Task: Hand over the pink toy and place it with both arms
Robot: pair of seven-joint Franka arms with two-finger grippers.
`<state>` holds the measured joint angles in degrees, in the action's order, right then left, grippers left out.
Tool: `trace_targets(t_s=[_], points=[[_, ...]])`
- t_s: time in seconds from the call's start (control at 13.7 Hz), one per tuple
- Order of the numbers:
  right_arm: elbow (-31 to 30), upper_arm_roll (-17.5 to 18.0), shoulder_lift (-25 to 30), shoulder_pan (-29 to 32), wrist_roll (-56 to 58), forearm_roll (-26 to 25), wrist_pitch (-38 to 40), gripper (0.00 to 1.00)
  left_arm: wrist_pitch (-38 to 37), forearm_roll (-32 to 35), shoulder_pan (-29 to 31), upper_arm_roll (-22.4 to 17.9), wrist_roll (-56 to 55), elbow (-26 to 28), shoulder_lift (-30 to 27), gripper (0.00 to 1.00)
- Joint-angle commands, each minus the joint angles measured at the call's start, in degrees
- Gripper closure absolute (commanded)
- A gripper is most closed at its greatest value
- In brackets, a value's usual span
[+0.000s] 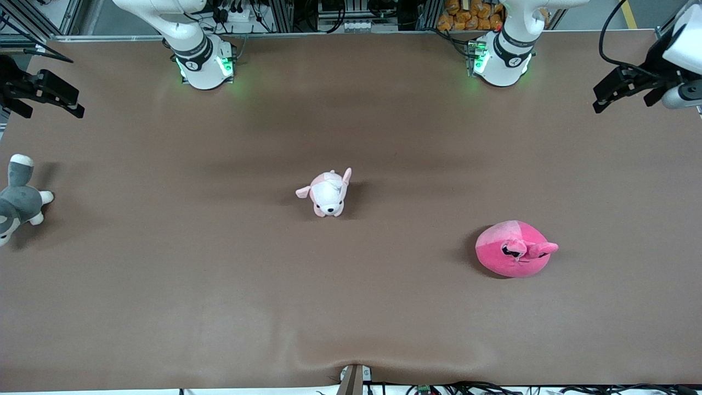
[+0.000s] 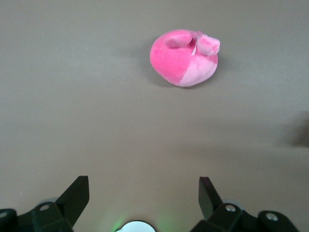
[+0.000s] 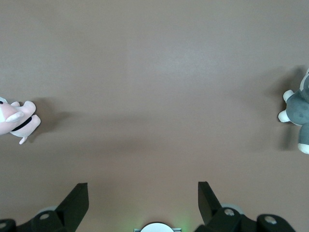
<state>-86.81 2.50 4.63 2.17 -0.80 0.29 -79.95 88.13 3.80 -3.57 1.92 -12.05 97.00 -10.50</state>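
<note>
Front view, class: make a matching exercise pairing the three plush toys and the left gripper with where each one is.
Things
1. pink toy
2. pale pink-and-white puppy plush
3. grey-and-white plush animal
4. left gripper

Places
A. at the right arm's end of the table
B. up in the air, open, at the left arm's end
C. mid-table
D. on the table toward the left arm's end, nearest the front camera

Pairs: 1-D, 2-C, 3-A, 4-B

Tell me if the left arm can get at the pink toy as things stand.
Probably yes. The pink toy lies alone on bare table toward the left arm's end; the left gripper hangs open above the table, nothing between them.
</note>
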Motion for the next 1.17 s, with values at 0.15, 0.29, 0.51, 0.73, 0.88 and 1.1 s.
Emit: trace_targets(t_s=[0.15, 0.29, 0.51, 0.73, 0.88, 1.1], points=[[0.33, 0.48, 0.03, 0.64, -0.25, 0.94, 0.32, 0.0, -0.41, -0.28, 0.23, -0.34, 1.24, -3.92, 2.58, 0.0], [0.33, 0.48, 0.03, 0.73, -0.25, 0.94, 0.32, 0.0, -0.68, -0.55, 0.23, -0.6, 1.32, -4.46, 3.29, 0.0], [0.33, 0.48, 0.03, 0.64, -0.25, 0.94, 0.32, 0.0, -1.29, -0.99, 0.32, -0.6, 1.5, -4.37, 3.99, 0.0], [0.33, 0.48, 0.03, 0.64, -0.25, 0.94, 0.32, 0.0, -1.29, -1.6, 0.23, -0.6, 1.59, -3.93, 4.34, 0.0], [0.33, 0.48, 0.03, 0.73, -0.25, 0.94, 0.41, 0.0, -1.47, -1.87, 0.49, -0.6, 1.59, -3.84, 4.34, 0.0], [0.33, 0.48, 0.03, 0.64, -0.34, 0.94, 0.41, 0.0, -2.08, -2.3, 0.4, -0.6, 2.37, -3.84, 4.17, 0.0]])
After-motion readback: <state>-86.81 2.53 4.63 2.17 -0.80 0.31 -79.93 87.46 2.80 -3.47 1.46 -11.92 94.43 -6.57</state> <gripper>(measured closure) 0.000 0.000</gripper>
